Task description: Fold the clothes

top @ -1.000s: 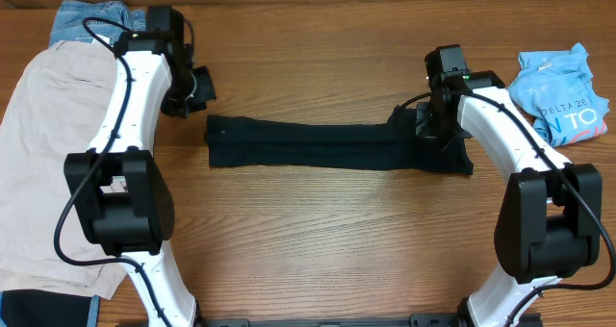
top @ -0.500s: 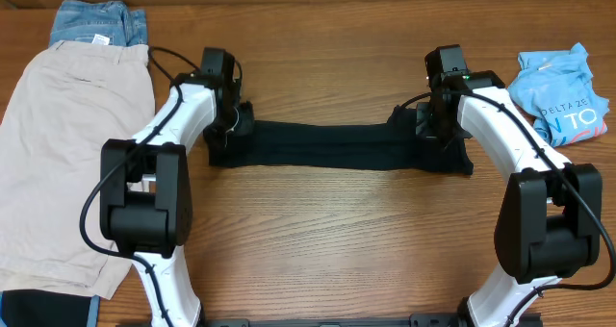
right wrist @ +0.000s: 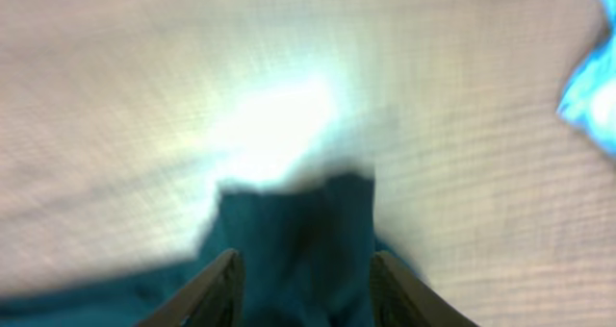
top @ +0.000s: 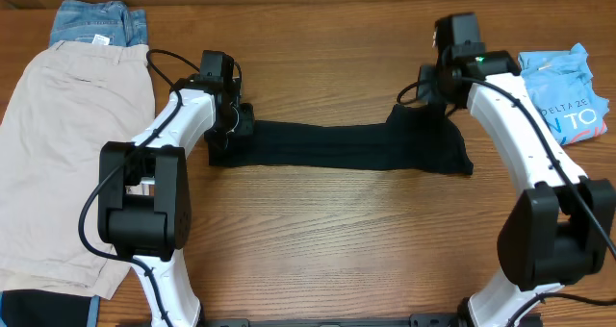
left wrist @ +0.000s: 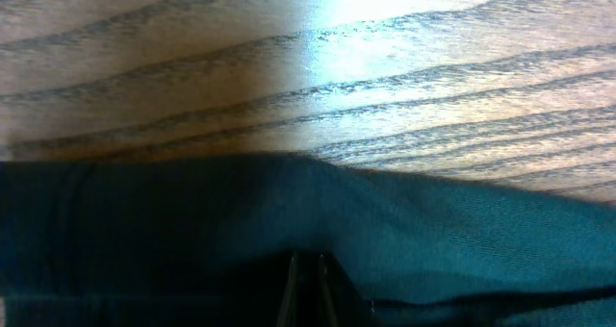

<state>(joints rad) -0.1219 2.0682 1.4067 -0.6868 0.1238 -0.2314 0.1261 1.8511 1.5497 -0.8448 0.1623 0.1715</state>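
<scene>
Wooden table (top: 318,231) seen from above, with beige shorts (top: 58,154) spread along its left edge and a black shirt (top: 337,146) folded into a long strip across the middle. A crumpled blue tee (top: 568,91) lies at the right edge and denim (top: 87,21) in the far left corner. The left gripper (left wrist: 308,269) sits at the strip's left end, fingers almost pressed together, while the right gripper (right wrist: 303,269) hovers over the right end, fingers spread.

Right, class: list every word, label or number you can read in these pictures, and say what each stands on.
"DELTA ZE", cut off by a fold: on the light-blue tee.
"TO", large white letters, also cut off: same tee.
Small white tag at the top edge of the beige shorts: too small to read.
</scene>
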